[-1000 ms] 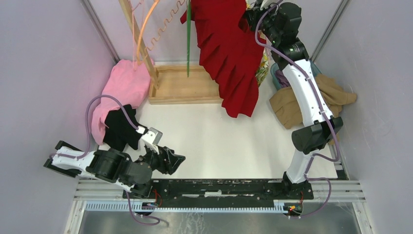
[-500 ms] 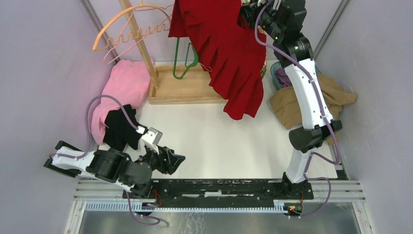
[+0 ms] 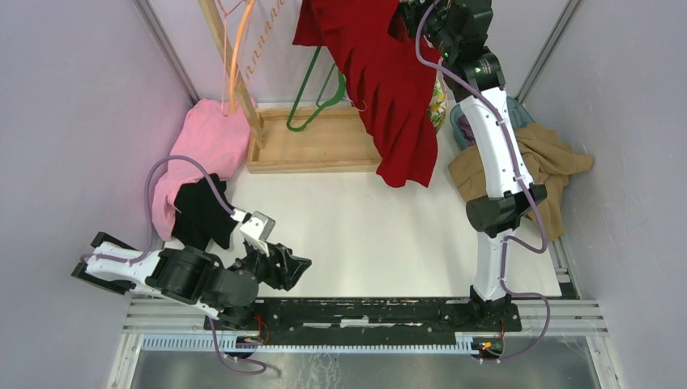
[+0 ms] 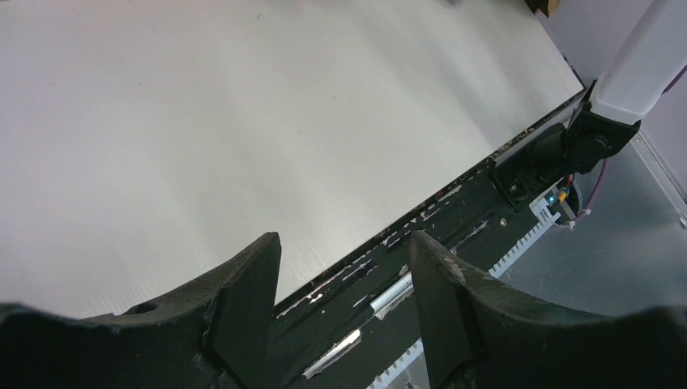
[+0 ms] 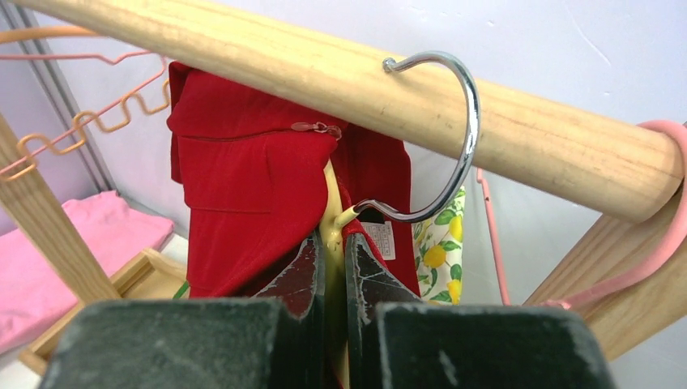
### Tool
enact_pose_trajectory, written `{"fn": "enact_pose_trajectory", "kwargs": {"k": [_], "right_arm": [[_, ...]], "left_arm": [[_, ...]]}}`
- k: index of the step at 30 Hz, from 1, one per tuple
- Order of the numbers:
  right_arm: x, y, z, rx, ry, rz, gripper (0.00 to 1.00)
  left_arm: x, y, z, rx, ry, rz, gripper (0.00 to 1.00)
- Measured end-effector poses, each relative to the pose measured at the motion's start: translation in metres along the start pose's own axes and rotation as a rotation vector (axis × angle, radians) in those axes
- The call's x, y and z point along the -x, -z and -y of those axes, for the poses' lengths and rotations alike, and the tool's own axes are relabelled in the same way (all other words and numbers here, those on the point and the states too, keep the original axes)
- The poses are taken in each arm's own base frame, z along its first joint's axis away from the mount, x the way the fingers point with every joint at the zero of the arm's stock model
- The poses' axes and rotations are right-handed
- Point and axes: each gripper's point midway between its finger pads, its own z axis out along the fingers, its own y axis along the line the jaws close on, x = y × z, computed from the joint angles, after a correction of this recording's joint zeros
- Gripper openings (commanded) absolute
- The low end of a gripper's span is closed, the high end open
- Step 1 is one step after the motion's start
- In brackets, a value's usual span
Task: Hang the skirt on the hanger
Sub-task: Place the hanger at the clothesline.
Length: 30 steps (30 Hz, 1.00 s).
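The lemon-print skirt (image 5: pixel 441 243) hangs behind the red garment, just right of my right gripper; a sliver of it shows in the top view (image 3: pixel 438 96). A thin pink hanger (image 5: pixel 490 231) runs down beside it, with a pink hook (image 5: pixel 668 235) over the wooden rod's right end. I cannot tell whether the skirt hangs on it. My right gripper (image 5: pixel 332 243) (image 3: pixel 413 20) is shut on a pale yellow hanger neck (image 5: pixel 330 207). Its metal hook (image 5: pixel 462 121) is in front of the rod and it carries the red garment (image 3: pixel 397 89). My left gripper (image 4: pixel 344 239) (image 3: pixel 296 266) is open and empty, low at the near table edge.
A wooden rack with a rod (image 5: pixel 324 73) and tray base (image 3: pixel 312 146) stands at the back. It holds an orange hanger (image 3: pixel 237 49), a salmon zigzag wire (image 5: pixel 81 121) and a green hanger (image 3: pixel 312 93). Pink and black cloth (image 3: pixel 194 174) lies left. A tan garment (image 3: pixel 543 166) lies right.
My right arm has shifted left at the rod, still holding the yellow hanger. The red garment hangs in about the same place. The green and orange hangers have swung and turned. The left arm has stayed still.
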Motion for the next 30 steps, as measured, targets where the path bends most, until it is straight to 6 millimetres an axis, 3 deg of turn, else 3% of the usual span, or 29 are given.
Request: {"fn": "enact_pose_trajectory", "kwargs": {"k": [20, 26, 30], "right_arm": [[-0.017, -0.034, 0.007, -0.035, -0.015, 0.076, 0.02], [-0.017, -0.03, 0.005, -0.029, -0.028, 0.082, 0.38], [-0.023, -0.018, 0.001, -0.021, -0.062, 0.039, 0.46]], "left_arm": [[0.001, 0.001, -0.003, 0.02, -0.012, -0.005, 0.67], [0.0, 0.001, -0.003, 0.022, -0.014, -0.007, 0.66], [0.0, 0.0, -0.003, 0.023, -0.012, -0.008, 0.66]]}}
